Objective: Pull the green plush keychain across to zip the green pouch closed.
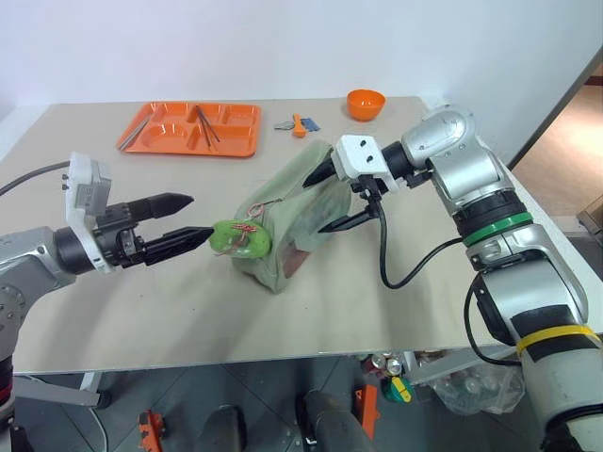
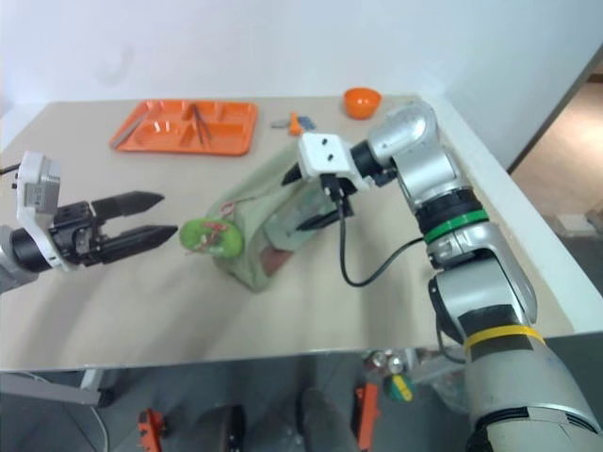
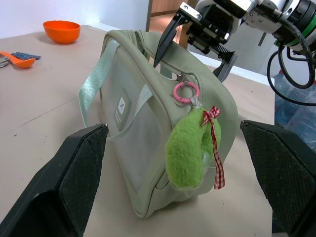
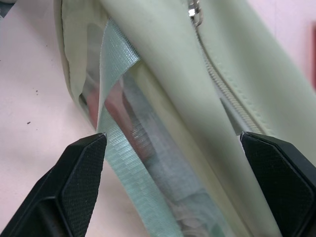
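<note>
The green pouch [image 1: 300, 212] stands in the middle of the table, clear window panel and strap [image 4: 118, 143] on its side, zipper [image 4: 217, 84] along the top. The green plush keychain [image 1: 239, 238] hangs from a pink ring [image 3: 185, 92] at the pouch's near-left end, with a red-and-white bow. My left gripper [image 1: 202, 215] is open just left of the keychain, its lower fingertip almost at the plush. My right gripper [image 1: 315, 203] is open and straddles the pouch's right top edge, one finger over the zipper opening, the other outside the right side; nothing is gripped.
An orange tray [image 1: 151, 141] holding utensils lies at the back left. An orange bowl [image 1: 366, 103] and small blue-and-orange items [image 1: 298, 123] sit at the back. A black cable [image 1: 400, 273] loops from the right wrist. The table's edge runs close on the right.
</note>
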`<state>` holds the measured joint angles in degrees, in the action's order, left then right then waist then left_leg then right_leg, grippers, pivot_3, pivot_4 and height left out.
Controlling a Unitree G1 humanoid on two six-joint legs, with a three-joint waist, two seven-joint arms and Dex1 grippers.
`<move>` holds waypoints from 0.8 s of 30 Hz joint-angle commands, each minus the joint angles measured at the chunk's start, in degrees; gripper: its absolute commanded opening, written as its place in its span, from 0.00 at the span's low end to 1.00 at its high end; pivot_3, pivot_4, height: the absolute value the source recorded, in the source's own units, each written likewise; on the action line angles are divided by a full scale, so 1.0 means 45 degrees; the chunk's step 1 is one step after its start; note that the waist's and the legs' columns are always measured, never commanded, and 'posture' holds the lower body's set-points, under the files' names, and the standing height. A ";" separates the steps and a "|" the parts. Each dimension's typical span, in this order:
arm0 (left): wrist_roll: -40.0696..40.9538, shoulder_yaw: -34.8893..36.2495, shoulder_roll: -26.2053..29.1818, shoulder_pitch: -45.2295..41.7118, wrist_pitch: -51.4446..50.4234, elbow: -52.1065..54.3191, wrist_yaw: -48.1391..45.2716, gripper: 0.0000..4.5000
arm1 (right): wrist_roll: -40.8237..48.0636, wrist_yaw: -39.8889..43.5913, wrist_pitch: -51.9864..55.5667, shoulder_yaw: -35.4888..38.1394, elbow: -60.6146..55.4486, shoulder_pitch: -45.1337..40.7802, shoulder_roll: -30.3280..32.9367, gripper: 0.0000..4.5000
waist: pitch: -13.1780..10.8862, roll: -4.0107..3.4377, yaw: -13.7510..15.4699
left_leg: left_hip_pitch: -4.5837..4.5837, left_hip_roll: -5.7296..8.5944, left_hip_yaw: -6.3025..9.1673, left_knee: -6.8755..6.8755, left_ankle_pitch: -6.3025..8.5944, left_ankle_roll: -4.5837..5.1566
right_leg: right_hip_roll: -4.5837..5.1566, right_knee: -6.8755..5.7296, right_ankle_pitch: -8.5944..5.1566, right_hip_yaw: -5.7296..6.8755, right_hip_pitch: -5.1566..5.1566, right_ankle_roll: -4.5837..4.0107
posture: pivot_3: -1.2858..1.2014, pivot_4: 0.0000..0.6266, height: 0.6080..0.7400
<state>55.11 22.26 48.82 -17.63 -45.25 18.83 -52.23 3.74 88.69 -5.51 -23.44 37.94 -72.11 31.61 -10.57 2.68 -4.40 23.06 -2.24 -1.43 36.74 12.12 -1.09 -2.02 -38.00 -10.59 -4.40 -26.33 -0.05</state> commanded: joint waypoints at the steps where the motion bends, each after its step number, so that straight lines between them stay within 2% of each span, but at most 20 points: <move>1: -0.0020 -0.0031 0.0134 -0.0307 0.0211 -0.0037 -0.0180 1.00 | 0.0527 0.0517 0.0580 0.0829 -0.0892 0.0019 0.0247 0.94 | 0.0000 0.0000 0.0003 | 0.0000 0.0000 0.0000 0.0000 0.0000 0.0000 | 0.0000 0.0000 0.0000 0.0000 0.0000 0.0000 | 0.52 0.24 1.00; 16: -0.0027 -0.0049 0.0088 -0.0322 0.0222 -0.0013 -0.0144 1.00 | 0.0328 0.0332 0.0978 0.0965 -0.0965 -0.0098 0.0268 0.94 | 0.0000 0.0000 0.0003 | 0.0000 0.0001 0.0003 -0.0001 0.0000 0.0000 | -0.0001 -0.0001 -0.0002 0.0002 0.0000 -0.0002 | 0.52 0.24 1.00; 18: -0.0013 -0.0018 0.0073 -0.0296 0.0224 0.0004 -0.0117 1.00 | 0.0641 0.0269 0.1334 0.1238 -0.1014 -0.0210 0.0168 0.84 | 0.0000 0.0000 0.0003 | 0.0000 0.0001 0.0003 -0.0001 0.0000 0.0000 | -0.0001 -0.0001 -0.0002 0.0002 0.0000 -0.0002 | 0.52 0.24 1.00; 19: -0.0006 -0.0004 0.0067 -0.0285 0.0223 0.0014 -0.0104 1.00 | 0.0696 0.0261 0.1398 0.1280 -0.1054 -0.0216 0.0157 0.73 | 0.0000 0.0000 0.0003 | 0.0000 0.0001 0.0003 -0.0001 0.0000 0.0000 | -0.0001 -0.0001 -0.0002 0.0002 0.0000 -0.0002 | 0.52 0.24 1.00; 21: 0.0010 0.0016 0.0059 -0.0267 0.0219 0.0035 -0.0083 1.00 | 0.0684 0.0278 0.1460 0.1318 -0.1135 -0.0186 0.0156 0.63 | 0.0000 0.0000 0.0003 | 0.0000 0.0001 0.0003 -0.0001 0.0000 0.0000 | -0.0001 -0.0001 -0.0003 0.0002 0.0000 -0.0003 | 0.52 0.24 1.00; 23: 0.0012 0.0033 0.0054 -0.0238 0.0223 0.0036 -0.0074 1.00 | 0.0688 0.0346 0.1514 0.1373 -0.1233 -0.0148 0.0142 0.43 | 0.0000 0.0000 0.0003 | 0.0000 0.0000 0.0003 -0.0003 0.0000 0.0000 | -0.0002 -0.0001 -0.0004 0.0003 0.0000 -0.0004 | 0.52 0.24 1.00; 24: 0.0006 0.0031 0.0052 -0.0230 0.0230 0.0032 -0.0075 1.00 | 0.0688 0.0364 0.1542 0.1390 -0.1268 -0.0133 0.0133 0.39 | 0.0000 0.0000 0.0003 | 0.0000 0.0000 0.0004 -0.0003 0.0000 0.0000 | -0.0002 -0.0001 -0.0005 0.0003 0.0000 -0.0005 | 0.52 0.24 1.00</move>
<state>54.54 20.82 48.80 -18.50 -45.00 18.10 -52.67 5.76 88.56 1.13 -19.26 34.43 -71.27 32.12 -10.57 2.68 -4.39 23.06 -2.25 -1.42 36.72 12.12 -1.09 -2.03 -38.00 -10.62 -4.39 -26.34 -0.07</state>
